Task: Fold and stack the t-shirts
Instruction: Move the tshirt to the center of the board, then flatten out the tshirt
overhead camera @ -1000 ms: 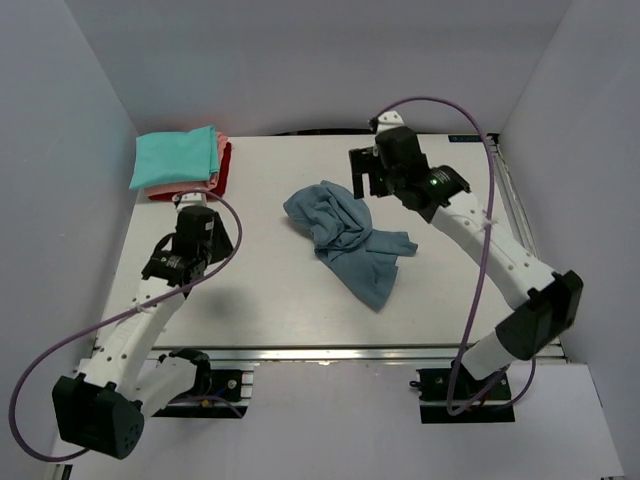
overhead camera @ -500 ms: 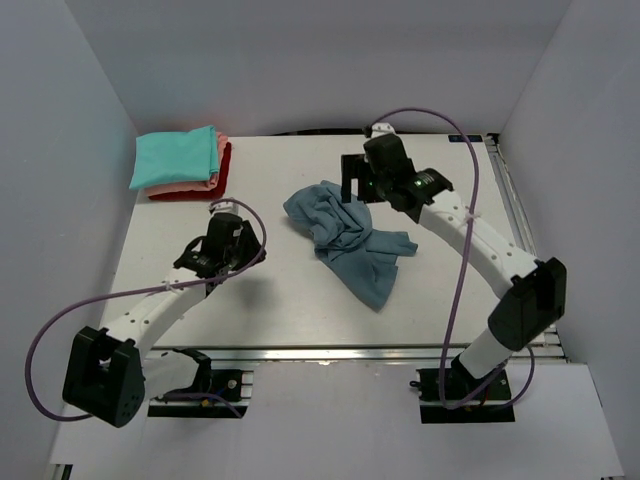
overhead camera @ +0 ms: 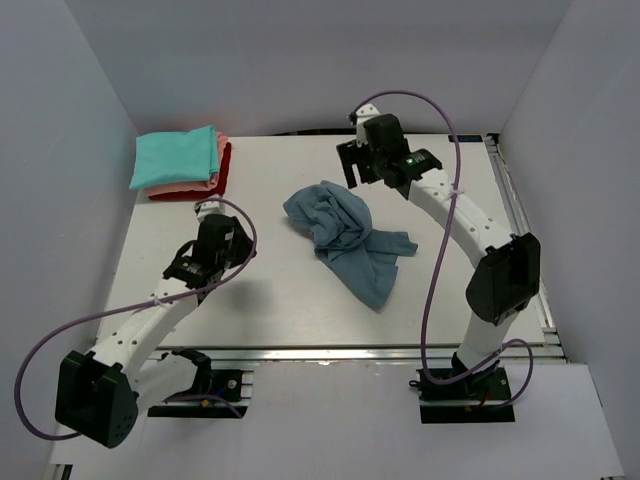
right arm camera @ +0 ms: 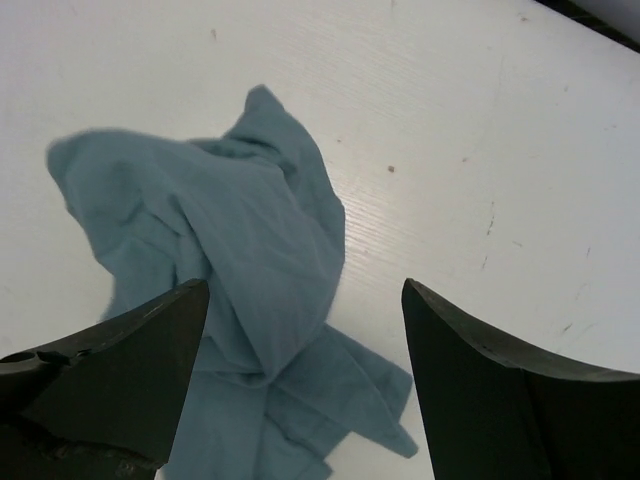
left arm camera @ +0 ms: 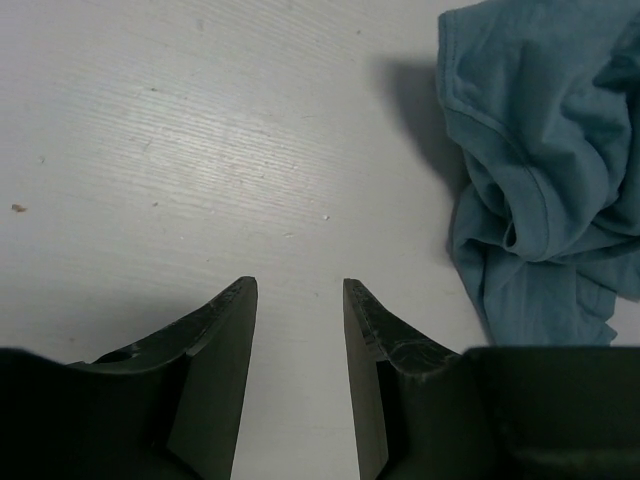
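The slate-blue t-shirt (overhead camera: 348,240) lies crumpled in the middle of the table; it also shows in the left wrist view (left arm camera: 545,170) and the right wrist view (right arm camera: 240,270). A folded stack sits at the far left corner: teal t-shirt (overhead camera: 175,156) on top, salmon-pink t-shirt (overhead camera: 220,165) under it, red t-shirt (overhead camera: 222,180) at the bottom. My left gripper (overhead camera: 210,240) is open and empty over bare table left of the blue shirt. My right gripper (overhead camera: 352,168) is open wide and empty, above the shirt's far edge. No neck tag shows.
White walls (overhead camera: 90,140) close in the table on the left, back and right. A metal rail (overhead camera: 300,355) runs along the table's near edge. Purple cables (overhead camera: 440,250) loop from both arms.
The right gripper has moved left and toward the back, over the shirt's far edge. The left gripper swung right toward the shirt, then back a little left. The shirt has not moved.
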`<state>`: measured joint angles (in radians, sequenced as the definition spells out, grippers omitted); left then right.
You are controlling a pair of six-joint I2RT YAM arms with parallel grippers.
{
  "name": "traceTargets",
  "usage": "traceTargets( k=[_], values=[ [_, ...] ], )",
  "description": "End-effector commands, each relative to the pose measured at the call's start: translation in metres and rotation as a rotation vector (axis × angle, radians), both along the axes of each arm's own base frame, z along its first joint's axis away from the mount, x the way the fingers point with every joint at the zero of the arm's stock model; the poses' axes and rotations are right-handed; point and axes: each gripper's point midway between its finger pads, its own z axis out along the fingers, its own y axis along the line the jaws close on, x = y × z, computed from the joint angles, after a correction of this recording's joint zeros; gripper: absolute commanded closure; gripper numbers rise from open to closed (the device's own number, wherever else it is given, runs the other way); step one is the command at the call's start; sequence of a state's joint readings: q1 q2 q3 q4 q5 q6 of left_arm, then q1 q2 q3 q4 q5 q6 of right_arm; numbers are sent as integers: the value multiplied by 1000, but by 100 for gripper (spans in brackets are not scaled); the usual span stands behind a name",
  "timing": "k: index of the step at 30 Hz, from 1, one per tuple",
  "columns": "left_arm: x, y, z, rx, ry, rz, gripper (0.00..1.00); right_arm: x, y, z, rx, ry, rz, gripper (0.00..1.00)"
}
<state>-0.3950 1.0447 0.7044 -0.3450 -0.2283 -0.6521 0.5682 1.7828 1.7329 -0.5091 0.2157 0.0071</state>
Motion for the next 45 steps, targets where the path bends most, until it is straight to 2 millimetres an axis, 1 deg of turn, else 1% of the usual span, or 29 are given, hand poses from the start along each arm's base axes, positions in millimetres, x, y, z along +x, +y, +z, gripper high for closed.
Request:
traceTargets(
  k=[1,3,5,8,10,11,12,14,15,16,18,19,20,22,23,24,27,29,33,35,36,37,38,39,40,42,43,44,45],
  values=[
    [-10,12,-13,21,18,49,49,-3,15,-24,-83,-38,200,16],
    [-13,16,-16,30,25,64,50,-1,24,-40,-82,-30,236,17],
    [-15,22,-20,51,28,82,50,-4,39,-51,-62,-9,288,18],
    [-16,26,-22,77,30,92,50,-9,59,-59,-65,-25,337,19],
    [-15,27,-23,83,35,101,50,-2,66,-69,-79,-42,331,21],
    [-14,27,-23,69,32,114,50,-3,70,-71,-88,-39,328,24],
    [-14,29,-25,66,35,132,50,-3,70,-71,-104,-28,312,33],
    [-14,30,-25,54,29,148,50,-11,76,-68,-92,-32,310,38],
    [-15,31,-26,53,26,155,50,-22,84,-55,-63,-59,325,42],
    [-15,32,-25,54,20,161,50,-28,87,-60,-53,-69,331,47],
    [-16,39,-26,81,24,187,50,-44,99,-54,-32,-95,358,59],
    [-17,43,-25,89,21,207,50,-51,104,-60,-28,-90,372,59],
    [-18,47,-24,92,23,228,50,-59,112,-64,-34,-88,392,58],
    [-21,55,-22,108,18,269,50,-64,116,-75,-61,-80,386,58],
    [-23,58,-17,100,-1,284,50,-66,117,-80,-73,-79,383,57],
    [-25,60,-15,95,-5,302,49,-71,123,-86,-83,-80,383,50],
    [-31,71,-8,100,-30,350,47,-72,133,-93,-80,-102,371,40],
    [-33,77,-5,109,-41,377,45,-72,140,-95,-78,-113,368,37],
    [-37,81,-2,116,-38,396,43,-53,155,-108,-104,-157,364,25],
    [-37,81,1,106,-47,399,43,-45,158,-111,-119,-202,364,20],
    [-37,80,3,102,-51,395,43,-41,159,-121,-152,-212,372,17],
    [-37,80,5,99,-55,393,42,-35,162,-120,-158,-233,363,17],
    [-37,81,6,104,-57,390,42,-31,162,-124,-175,-236,362,16],
    [-37,81,8,106,-63,391,42,-28,162,-136,-207,-229,361,14],
    [-37,82,10,109,-66,391,42,-23,165,-133,-211,-242,349,14],
    [-37,84,13,129,-67,393,41,-18,164,-146,-249,-239,343,14],
    [-37,85,12,134,-65,396,41,-13,164,-144,-260,-253,324,14],
    [-36,85,12,139,-64,390,41,-11,162,-155,-287,-246,319,15],
    [-36,85,12,142,-62,389,41,-7,160,-157,-303,-255,300,16]
  ],
)
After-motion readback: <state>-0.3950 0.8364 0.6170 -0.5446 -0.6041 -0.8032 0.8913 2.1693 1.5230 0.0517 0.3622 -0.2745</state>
